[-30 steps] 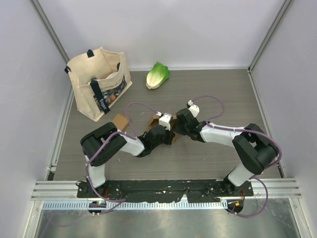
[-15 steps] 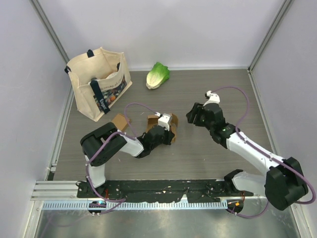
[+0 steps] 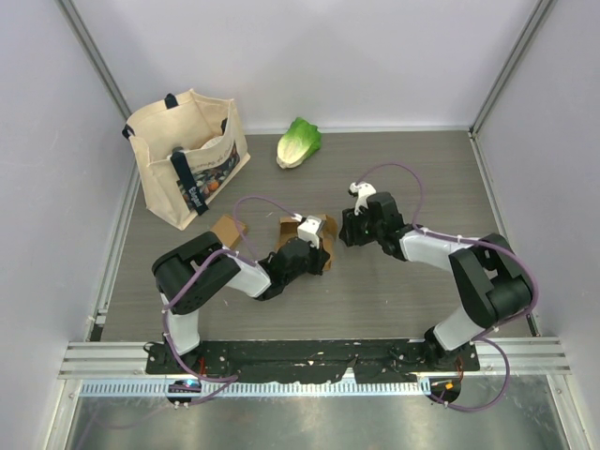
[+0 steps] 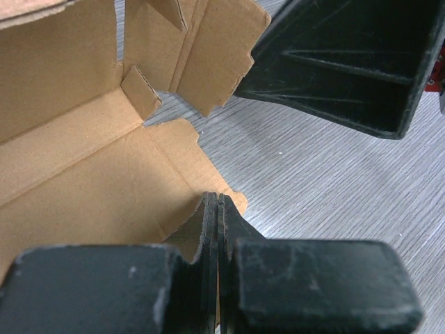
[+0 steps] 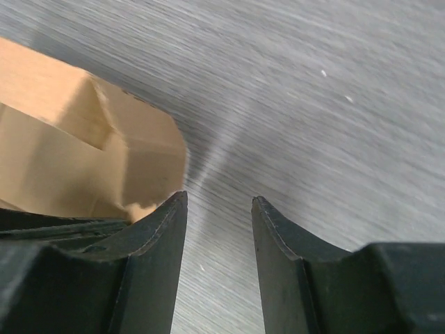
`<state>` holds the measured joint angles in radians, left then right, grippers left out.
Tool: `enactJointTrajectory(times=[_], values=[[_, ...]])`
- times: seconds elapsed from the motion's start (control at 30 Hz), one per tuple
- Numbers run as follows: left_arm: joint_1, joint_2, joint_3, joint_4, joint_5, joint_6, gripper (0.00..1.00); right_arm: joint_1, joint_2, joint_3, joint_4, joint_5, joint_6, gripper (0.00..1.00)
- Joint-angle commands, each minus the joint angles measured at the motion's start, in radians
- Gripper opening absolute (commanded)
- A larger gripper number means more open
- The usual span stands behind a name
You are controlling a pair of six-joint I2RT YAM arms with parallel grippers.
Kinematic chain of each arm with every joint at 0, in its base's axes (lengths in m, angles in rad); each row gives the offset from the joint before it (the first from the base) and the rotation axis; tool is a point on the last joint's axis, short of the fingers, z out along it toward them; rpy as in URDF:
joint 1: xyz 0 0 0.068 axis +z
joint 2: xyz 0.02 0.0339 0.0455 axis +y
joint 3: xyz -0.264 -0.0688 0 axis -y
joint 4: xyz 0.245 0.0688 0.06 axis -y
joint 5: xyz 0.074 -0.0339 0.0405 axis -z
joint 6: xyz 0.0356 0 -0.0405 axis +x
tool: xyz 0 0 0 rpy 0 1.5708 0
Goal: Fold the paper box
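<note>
The paper box point(image 3: 287, 228) is brown cardboard, lying opened out mid-table with one flap point(image 3: 228, 228) spread to the left. In the left wrist view its inner panels point(image 4: 83, 188) fill the left side. My left gripper point(image 4: 219, 196) is shut with its tips on the edge of a box panel, low over the box's right end point(image 3: 317, 248). My right gripper point(image 3: 344, 232) hovers just right of the box, open, with only bare table between its fingers point(image 5: 219, 200). A rounded box corner point(image 5: 90, 153) lies left of its left finger. One right finger point(image 4: 348, 62) shows in the left wrist view.
A cream tote bag point(image 3: 187, 155) with dark straps stands at the back left with items inside. A green lettuce head point(image 3: 298, 142) lies at the back centre. White walls with metal posts enclose the wooden table point(image 3: 403, 178).
The right arm swung out to the right away from the box, then came back to its right side with its jaws opened wider. The left gripper and box stayed put.
</note>
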<state>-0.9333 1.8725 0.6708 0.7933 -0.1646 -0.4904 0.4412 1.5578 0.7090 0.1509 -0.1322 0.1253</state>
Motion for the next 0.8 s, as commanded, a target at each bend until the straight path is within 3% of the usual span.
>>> enactJointTrajectory(times=[0.0, 0.4, 0.77], values=[[0.007, 0.011, -0.036, -0.036, -0.009, 0.016, 0.0, 0.005, 0.025, 0.069, 0.115, -0.164, -0.121, 0.47], [0.005, 0.008, -0.039, -0.031, -0.01, 0.019, 0.0, 0.034, 0.087, 0.083, 0.18, -0.325, -0.174, 0.46], [0.007, 0.01, -0.04, -0.025, -0.006, 0.019, 0.0, 0.074, 0.122, 0.095, 0.294, -0.207, -0.196, 0.47]])
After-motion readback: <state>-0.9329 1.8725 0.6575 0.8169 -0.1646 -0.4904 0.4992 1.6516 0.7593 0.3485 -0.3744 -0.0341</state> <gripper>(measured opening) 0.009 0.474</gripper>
